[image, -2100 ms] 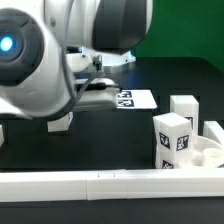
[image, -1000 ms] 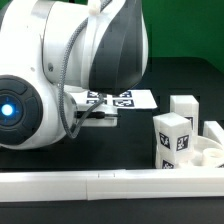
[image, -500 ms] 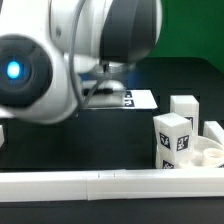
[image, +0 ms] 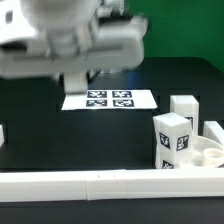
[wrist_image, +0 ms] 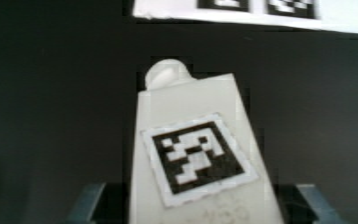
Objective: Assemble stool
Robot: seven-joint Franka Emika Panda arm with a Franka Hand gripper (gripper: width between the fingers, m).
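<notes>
In the wrist view a white stool leg (wrist_image: 190, 130) with a black-and-white tag runs out from between my fingers (wrist_image: 92, 200). My gripper (wrist_image: 199, 206) is shut on its near end. In the exterior view the gripper (image: 75, 84) hangs blurred under the arm, above the table and at the left end of the marker board (image: 109, 100); the held leg is hard to make out there. At the exterior view's right stand two more tagged legs, one in front (image: 172, 141) and one behind (image: 184, 108). The round seat (image: 207, 153) lies beside them, partly hidden.
A long white rail (image: 100, 185) runs along the front of the black table. An upright white piece (image: 214, 130) stands at the far right edge, and a small white piece (image: 2, 134) shows at the left edge. The marker board (wrist_image: 247, 8) shows beyond the leg's tip.
The arm has swung up and back, uncovering the marker board in the exterior view. The jaws have closed onto the leg within the last second.
</notes>
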